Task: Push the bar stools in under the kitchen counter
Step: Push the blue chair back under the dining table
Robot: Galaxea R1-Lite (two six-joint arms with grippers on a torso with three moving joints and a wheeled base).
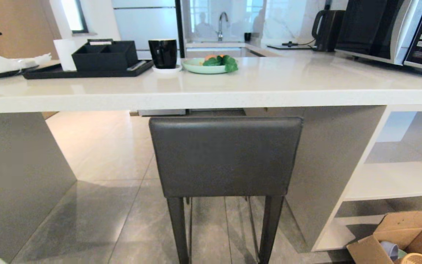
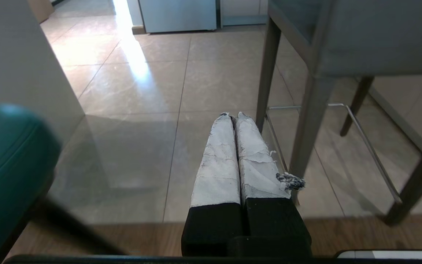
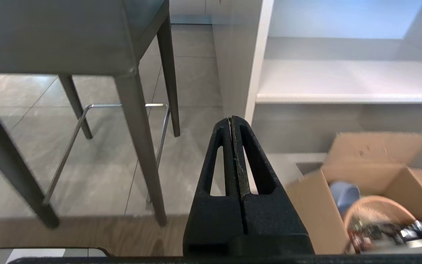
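Head view: the dark grey stool (image 1: 225, 157) is seen from behind, centred under the front edge of the white bench (image 1: 255, 88), its backrest just below the slab edge. On the bench a black tray (image 1: 86, 71), a black cup (image 1: 163, 53), a green plate (image 1: 205, 66) and a microwave (image 1: 390, 29) are seen; white shelves (image 1: 394, 179) sit at the right end, with a cardboard box (image 1: 405, 234) on the floor beside them. Neither hand is shown here.

Left wrist view: the left hand (image 2: 233, 116) is held low and clenched, its taped fingers (image 2: 218, 161) pressed together on nothing. The grey stool's legs and footrest lie just ahead, to one side, apart from the hand. Here the teal stool (image 2: 9, 172) is caught, at the frame edge close to the camera.

Right wrist view: the right hand (image 3: 231, 119) is likewise clenched and empty, pointed at the shelf panel. The grey stool stands beside it, untouched; the box is near the other side.
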